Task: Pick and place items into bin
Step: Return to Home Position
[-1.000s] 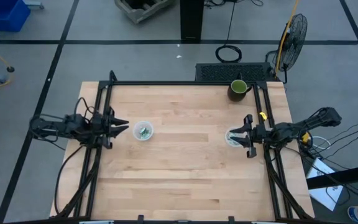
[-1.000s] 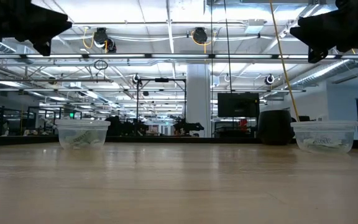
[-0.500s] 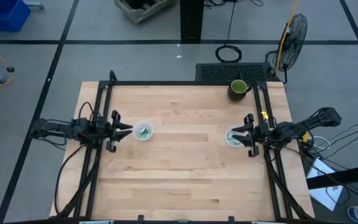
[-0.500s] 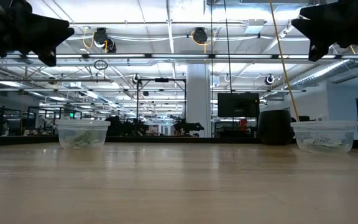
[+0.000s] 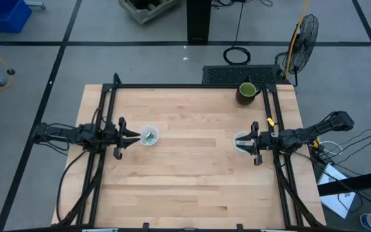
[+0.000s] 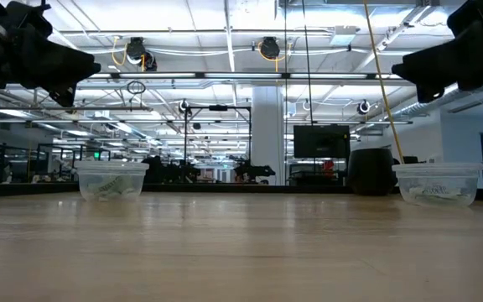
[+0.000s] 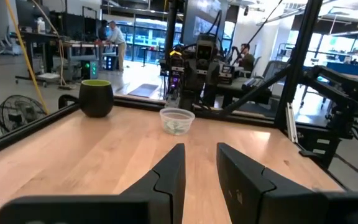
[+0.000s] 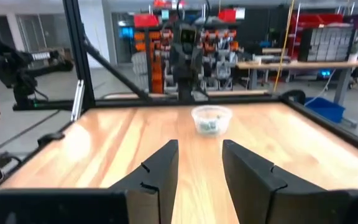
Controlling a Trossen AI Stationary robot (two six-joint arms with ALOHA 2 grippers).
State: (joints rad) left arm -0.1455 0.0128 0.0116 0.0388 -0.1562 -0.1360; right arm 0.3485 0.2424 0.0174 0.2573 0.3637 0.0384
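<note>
Two small clear plastic cups stand on the wooden table. The left cup (image 5: 149, 135) (image 8: 211, 119) (image 6: 111, 179) holds pale green-and-white packets (image 8: 210, 126). The right cup (image 5: 241, 143) (image 7: 177, 120) (image 6: 437, 182) also holds packets (image 7: 177, 127). My left gripper (image 5: 136, 135) (image 7: 201, 155) hangs open above the table, just left of the left cup. My right gripper (image 5: 238, 142) (image 8: 201, 152) is open, raised over the right cup's right side. In the low view both grippers (image 6: 61, 67) (image 6: 430, 75) stand well above the cups.
A dark green mug (image 5: 247, 92) (image 7: 96, 98) stands at the far right corner. Black frame rails (image 5: 108, 109) (image 5: 279, 116) run along the table's left and right sides. Bare wood (image 5: 195, 138) lies between the cups. People show in the room beyond.
My left gripper has moved toward the table's right, closing on the left cup, and has come down a little. My right gripper has stayed over its cup and has dropped a little. The cups have stayed in place.
</note>
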